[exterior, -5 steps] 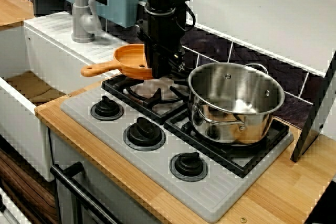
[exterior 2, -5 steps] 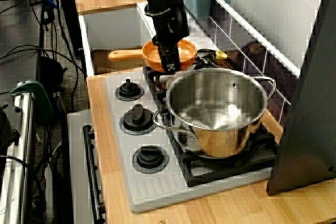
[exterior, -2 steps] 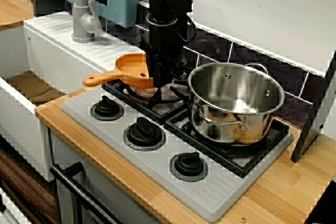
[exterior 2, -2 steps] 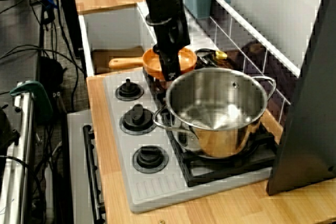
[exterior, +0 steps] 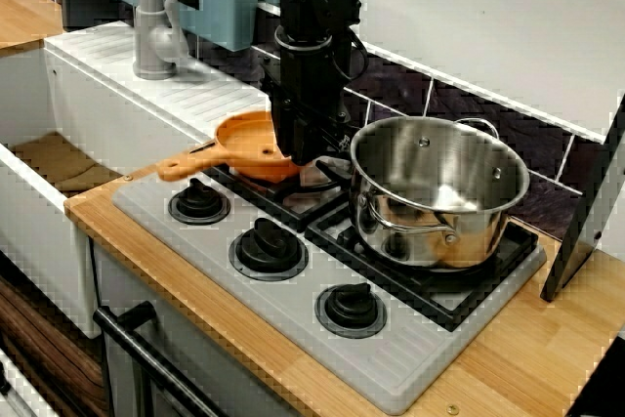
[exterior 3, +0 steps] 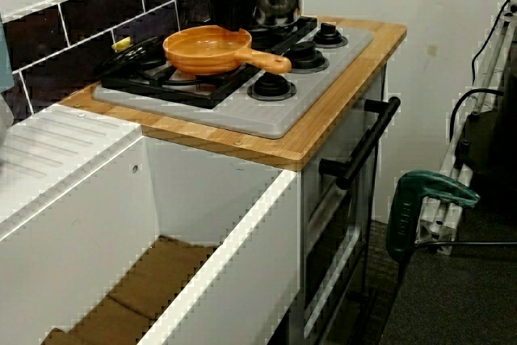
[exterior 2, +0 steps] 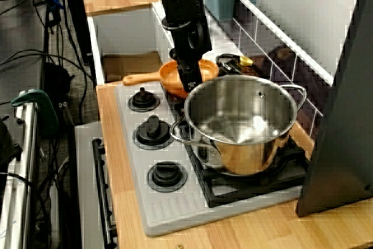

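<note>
Clamping orange pan by rim, tool between it and steel pot

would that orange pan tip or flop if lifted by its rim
Probably stiff and light: the orange pan looks like moulded plastic. Its long handle juts out about a quarter turn round from the hand gripping the rim, so it may sag handle-side down.
</note>
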Available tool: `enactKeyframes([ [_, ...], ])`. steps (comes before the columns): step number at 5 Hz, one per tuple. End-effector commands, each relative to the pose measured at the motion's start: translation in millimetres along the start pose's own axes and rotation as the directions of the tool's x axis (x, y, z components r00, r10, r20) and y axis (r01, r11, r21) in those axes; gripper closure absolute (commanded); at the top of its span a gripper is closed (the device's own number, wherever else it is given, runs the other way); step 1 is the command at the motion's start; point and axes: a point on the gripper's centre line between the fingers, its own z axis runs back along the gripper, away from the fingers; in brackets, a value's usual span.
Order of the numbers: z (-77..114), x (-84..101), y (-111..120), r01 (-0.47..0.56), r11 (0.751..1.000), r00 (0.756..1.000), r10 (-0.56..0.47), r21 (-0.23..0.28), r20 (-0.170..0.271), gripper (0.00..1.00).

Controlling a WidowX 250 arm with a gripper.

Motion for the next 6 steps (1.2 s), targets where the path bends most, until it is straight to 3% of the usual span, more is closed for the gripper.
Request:
enactKeyframes([
  [1, 17.8, 4.8, 6.2, -0.05, 0.999, 0.997, 0.05, -0.016, 0.051, 0.0],
  [3, 36.9, -2.3, 11.7, -0.078, 0.996, 0.995, 0.081, -0.041, 0.065, 0.0],
  [5, 55.1, -25.2, 17.9, -0.037, 0.999, 0.997, 0.039, -0.034, 0.067, 0.0],
  [6, 60.5, -40.5, 17.7, 0.011, 1.0, 1.0, -0.01, -0.027, 0.026, 0.0],
])
